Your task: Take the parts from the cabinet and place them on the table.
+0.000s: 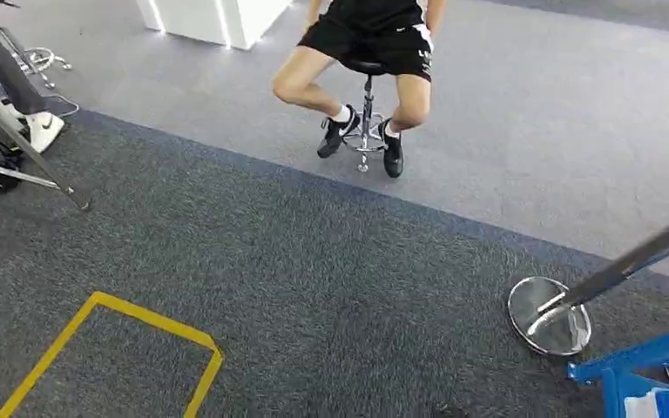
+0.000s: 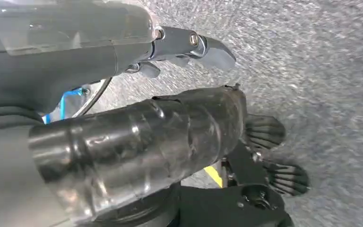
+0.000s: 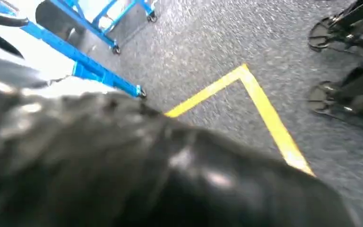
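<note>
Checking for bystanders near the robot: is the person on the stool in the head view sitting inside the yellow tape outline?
No. The person sits on the stool on the lighter carpet, well beyond the yellow tape outline.

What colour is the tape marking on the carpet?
Yellow; the tape marking shows best in the head view.

A dark, shiny part (image 3: 160, 175) lies so close in front of the right hand that it blurs and hides the fingers. The left hand (image 2: 137, 61) is open beside a dark glossy cylinder (image 2: 142, 146), whose near end runs off the frame. The person on the stool (image 1: 368, 96) is cut off above the waist.
</note>
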